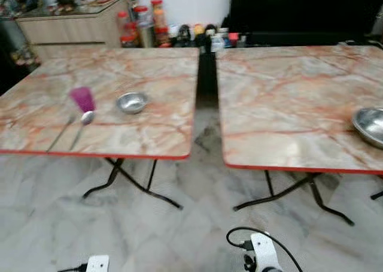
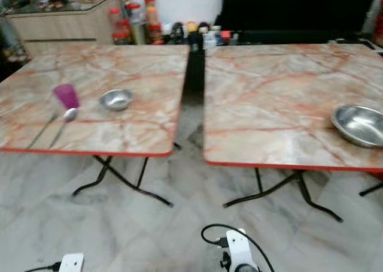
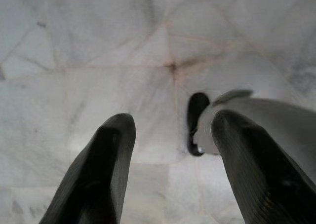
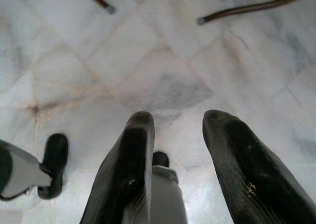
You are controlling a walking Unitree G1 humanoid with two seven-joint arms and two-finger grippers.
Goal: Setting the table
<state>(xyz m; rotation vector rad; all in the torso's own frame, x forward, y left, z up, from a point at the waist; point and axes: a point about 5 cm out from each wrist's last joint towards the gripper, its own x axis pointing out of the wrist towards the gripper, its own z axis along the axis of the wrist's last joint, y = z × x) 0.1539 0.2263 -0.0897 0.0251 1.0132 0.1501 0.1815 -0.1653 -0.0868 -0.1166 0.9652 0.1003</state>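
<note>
Left gripper (image 3: 170, 172) and right gripper (image 4: 177, 160): fingers spread, empty, aimed at the marble floor (image 4: 163, 61). Beyond them, the left table (image 1: 155, 74) carries a purple cup (image 1: 82, 98), spoon (image 1: 85, 119) and small steel bowl (image 1: 132, 102); the right table (image 1: 287, 98) carries a large steel bowl (image 1: 371, 125).

My head's two eyes look forward and down from well back at two marble-patterned folding tables with red edges (image 1: 149, 98), sharing the gap between them. Each wrist camera faces down at a slant, close along my long black fingers (image 3: 103, 169), at the pale marble tile floor (image 4: 163, 61).
</note>
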